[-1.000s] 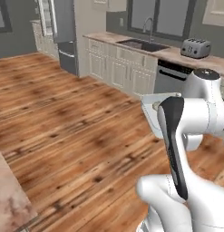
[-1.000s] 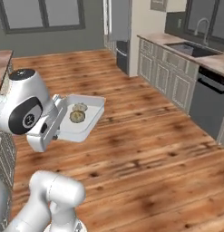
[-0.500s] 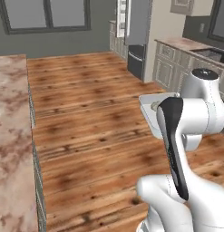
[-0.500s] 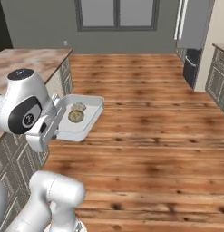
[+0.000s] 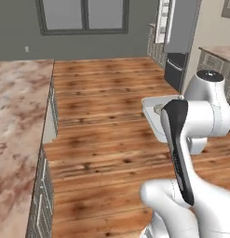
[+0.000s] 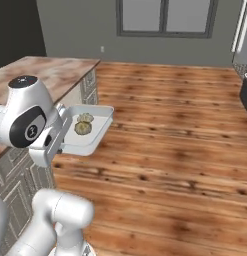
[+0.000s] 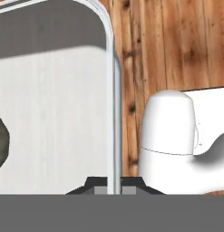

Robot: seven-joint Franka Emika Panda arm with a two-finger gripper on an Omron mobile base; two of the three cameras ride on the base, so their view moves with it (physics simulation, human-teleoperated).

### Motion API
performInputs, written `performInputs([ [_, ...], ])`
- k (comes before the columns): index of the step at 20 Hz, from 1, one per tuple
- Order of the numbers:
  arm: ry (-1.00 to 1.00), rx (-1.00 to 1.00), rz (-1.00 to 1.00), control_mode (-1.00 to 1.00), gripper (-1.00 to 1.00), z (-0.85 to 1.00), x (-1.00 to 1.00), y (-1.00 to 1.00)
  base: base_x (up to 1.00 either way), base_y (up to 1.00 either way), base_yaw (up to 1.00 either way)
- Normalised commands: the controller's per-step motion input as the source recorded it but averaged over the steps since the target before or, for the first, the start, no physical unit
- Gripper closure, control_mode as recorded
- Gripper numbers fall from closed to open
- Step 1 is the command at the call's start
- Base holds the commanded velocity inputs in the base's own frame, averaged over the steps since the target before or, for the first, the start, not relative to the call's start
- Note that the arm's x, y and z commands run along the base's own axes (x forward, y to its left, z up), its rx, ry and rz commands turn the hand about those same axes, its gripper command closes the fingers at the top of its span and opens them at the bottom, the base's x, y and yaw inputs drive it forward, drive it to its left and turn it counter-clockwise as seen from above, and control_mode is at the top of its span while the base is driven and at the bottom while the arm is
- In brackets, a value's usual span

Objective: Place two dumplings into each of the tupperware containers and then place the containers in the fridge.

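Marble counter [image 6: 55, 72] beside claw-held container [image 6: 97, 131]

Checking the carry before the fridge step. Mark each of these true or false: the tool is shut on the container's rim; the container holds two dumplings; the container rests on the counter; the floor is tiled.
1. The tool is shut on the container's rim. True.
2. The container holds two dumplings. True.
3. The container rests on the counter. False: it is held in the air beside the counter, over the floor.
4. The floor is tiled. False: it is wood planks.
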Motion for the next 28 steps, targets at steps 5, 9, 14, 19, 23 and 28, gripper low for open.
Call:
performInputs([
  [5,0.00,0.00,0.00,1.00,1.00,0.00,0.00,0.00,1.00,-0.28,0.12],
  [9,0.00,0.00,0.00,1.00,1.00,0.00,0.00,0.00,1.00,-0.26,0.02],
  [14,0.00,0.00,0.00,1.00,1.00,0.00,0.00,0.00,1.00,-0.04,0.00],
  [19,0.00,0.00,0.00,1.00,1.00,0.00,0.00,0.00,1.00,-0.11,0.00],
  [23,0.00,0.00,0.00,1.00,1.00,0.00,0.00,0.00,1.00,-0.05,0.00],
  [28,0.00,0.00,0.00,1.00,1.00,0.00,0.00,0.00,1.00,0.00,0.00],
])
